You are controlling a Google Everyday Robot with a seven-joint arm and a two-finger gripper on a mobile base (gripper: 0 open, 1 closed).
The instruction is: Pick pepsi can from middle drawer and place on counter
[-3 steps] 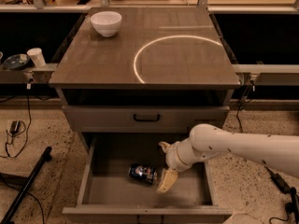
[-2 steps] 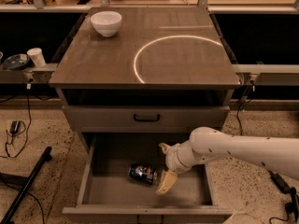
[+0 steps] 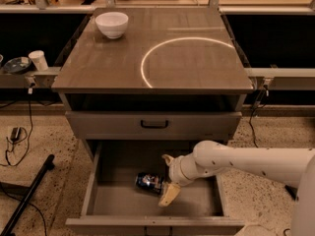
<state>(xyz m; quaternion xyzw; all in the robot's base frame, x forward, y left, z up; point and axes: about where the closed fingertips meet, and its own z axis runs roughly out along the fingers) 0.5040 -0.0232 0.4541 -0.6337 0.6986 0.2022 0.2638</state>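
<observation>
Jaws apart, the gripper (image 3: 164, 180) reaches low into the open middle drawer (image 3: 197, 203) from the right; its fingers straddle the right end of the can (image 3: 148, 181), which lies on its side on the drawer floor, seemingly lined up for a grasp, not yet clamped; any lift must clear the closed drawer front (image 3: 153, 124) and the edge of the counter (image 3: 197, 68) above; a bowl (image 3: 111, 23) sits at its far left corner.

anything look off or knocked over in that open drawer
The pepsi can lies on its side on the floor of the middle drawer rather than standing upright. The claw sits at the can's right end, fingers open. Nothing looks spilled or damaged.
</observation>
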